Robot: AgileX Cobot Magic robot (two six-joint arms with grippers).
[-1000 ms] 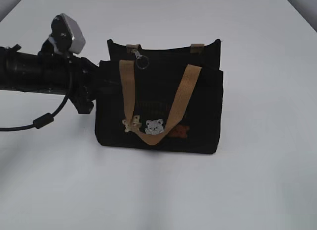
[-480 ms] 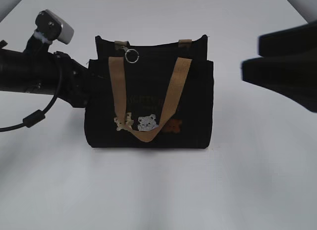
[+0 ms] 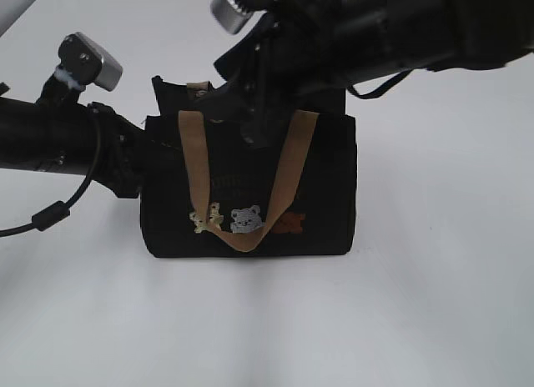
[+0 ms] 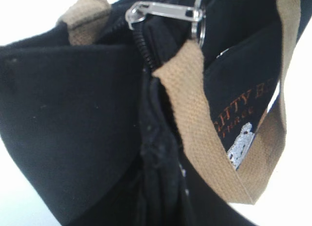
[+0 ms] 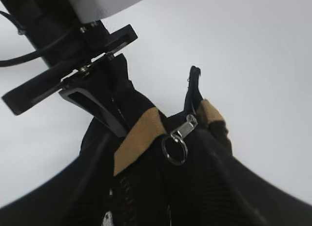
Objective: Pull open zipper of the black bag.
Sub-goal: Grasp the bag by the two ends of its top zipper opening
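My left end effector, clamped on the black bag at its nine o'clock end, braces it on the worktop while my right end effector, part open and empty, nears the zipper pull at twelve o'clock.

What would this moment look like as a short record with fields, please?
bag: black bag upright on the white table, its front tan handle hanging down
zipper: silver zipper pull with ring, at the bag's top near the end the left arm holds
left gripper: appears clamped on that end of the bag
right gripper: open, above the bag's top by the pull, not gripping it
task stage: pull not yet grasped
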